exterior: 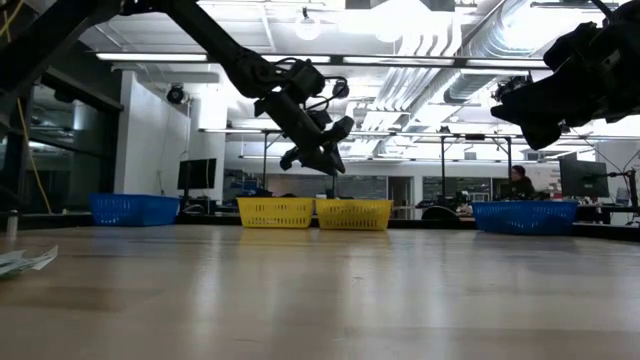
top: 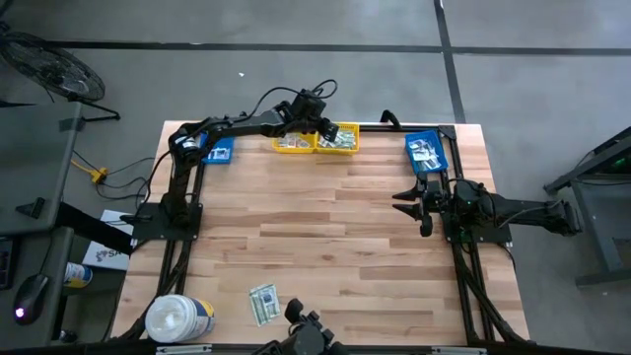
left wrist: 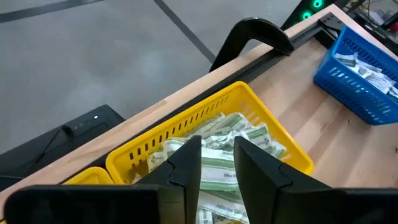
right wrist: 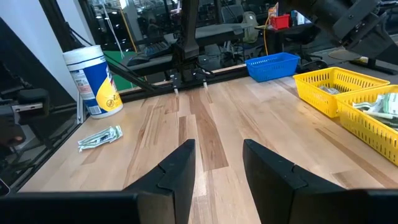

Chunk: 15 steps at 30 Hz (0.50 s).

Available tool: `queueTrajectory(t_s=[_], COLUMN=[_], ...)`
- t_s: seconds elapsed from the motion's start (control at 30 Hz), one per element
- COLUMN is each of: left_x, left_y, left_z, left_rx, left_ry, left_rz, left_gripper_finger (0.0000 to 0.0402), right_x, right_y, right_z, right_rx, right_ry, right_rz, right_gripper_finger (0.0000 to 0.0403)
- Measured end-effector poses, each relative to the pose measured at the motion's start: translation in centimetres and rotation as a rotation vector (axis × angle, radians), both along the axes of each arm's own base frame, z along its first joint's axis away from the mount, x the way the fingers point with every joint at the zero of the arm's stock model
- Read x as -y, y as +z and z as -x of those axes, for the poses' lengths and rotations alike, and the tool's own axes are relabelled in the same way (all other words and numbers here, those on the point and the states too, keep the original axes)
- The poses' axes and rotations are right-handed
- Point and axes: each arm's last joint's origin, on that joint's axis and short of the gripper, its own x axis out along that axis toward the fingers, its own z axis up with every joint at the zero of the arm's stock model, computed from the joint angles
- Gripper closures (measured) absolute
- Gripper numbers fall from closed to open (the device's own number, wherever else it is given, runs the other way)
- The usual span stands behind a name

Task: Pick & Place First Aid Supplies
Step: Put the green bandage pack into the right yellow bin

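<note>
Hovering L pincer (left wrist: 217, 165) part-open, over packets (left wrist: 239, 134)

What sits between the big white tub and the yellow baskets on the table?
Only the small pile of green-white paper packets beside the white round tub; otherwise bare wood up to the yellow plastic baskets, high view.

table (top: 335, 227): smooth wood | yellow bin (left wrist: 205, 118): glossy plastic | packets (left wrist: 217, 163): paper

The tub (right wrist: 93, 81) label seems printed, but no text is legible.
</note>
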Motion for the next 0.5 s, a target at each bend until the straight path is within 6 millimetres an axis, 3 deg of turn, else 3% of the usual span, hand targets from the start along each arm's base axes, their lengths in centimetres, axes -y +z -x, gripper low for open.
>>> queueTrajectory(t_s=[0.2,0.5], left_x=[-0.1,2.0], left_y=[0.7,5.6], left_z=[0.3,2.3], left_rx=[-0.004,-0.005], left_ry=[-0.048,-0.294], left_rz=[-0.034,-0.077], left_gripper_finger=[0.0304,0.0305], right_x=[0.0,0.0], right_y=[0.0,0.0], right_z=[0.0,0.0], right_rx=[0.0,0.0], right_ry=[0.0,0.0], right_rz=[0.0,0.0], right_gripper_finger=[0.0274,0.0274])
